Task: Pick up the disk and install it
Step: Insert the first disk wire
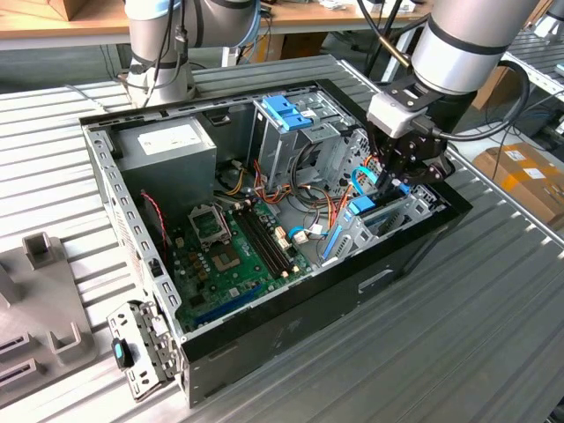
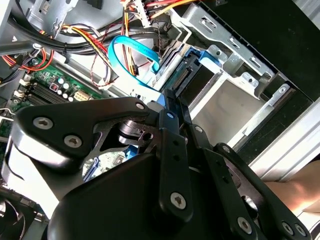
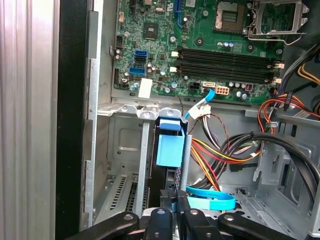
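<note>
The disk (image 1: 364, 209) stands on edge in the metal drive bay (image 1: 416, 210) at the case's corner on the exterior view's right. Its light-blue rail and blue end tab (image 3: 169, 147) run along its upper edge in the first wrist view. My gripper (image 1: 394, 181) reaches down into the case over the bay. In the first wrist view its black fingers (image 3: 161, 216) sit close together, clamped on the disk's near end. The second wrist view has the gripper (image 2: 169, 98) meeting the disk's (image 2: 192, 77) blue-framed edge beside the bay wall (image 2: 235, 95).
The open black case holds a green motherboard (image 1: 233, 251), a grey power supply (image 1: 167, 145) and a tall metal cage with a blue top (image 1: 286, 115). Blue cables (image 3: 210, 201) and coloured wires lie beside the bay. A second arm's base (image 1: 159, 48) stands behind; a grey fixture (image 1: 35, 300) is at the left.
</note>
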You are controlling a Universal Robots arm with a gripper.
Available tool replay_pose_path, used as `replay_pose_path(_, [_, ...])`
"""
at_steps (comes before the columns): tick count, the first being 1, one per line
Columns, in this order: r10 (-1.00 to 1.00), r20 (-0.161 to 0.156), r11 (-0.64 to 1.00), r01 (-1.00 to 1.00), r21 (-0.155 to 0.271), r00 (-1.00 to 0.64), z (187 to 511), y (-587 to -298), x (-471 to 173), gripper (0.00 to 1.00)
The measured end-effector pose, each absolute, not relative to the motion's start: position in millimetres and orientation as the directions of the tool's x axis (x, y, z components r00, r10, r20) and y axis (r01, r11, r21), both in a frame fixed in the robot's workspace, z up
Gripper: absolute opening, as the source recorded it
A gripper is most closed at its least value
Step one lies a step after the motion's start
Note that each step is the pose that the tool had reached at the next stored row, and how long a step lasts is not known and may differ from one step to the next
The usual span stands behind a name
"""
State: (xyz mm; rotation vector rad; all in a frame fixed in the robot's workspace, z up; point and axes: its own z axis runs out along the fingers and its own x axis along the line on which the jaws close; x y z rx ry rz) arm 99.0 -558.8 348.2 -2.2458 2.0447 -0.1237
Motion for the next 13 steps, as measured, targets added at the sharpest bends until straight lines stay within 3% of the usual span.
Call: replay_pose_path(13, [-0.995,-0.018,-0.091,-0.987,-0.131,0.094,348.2,-559.8,99.0,0.16])
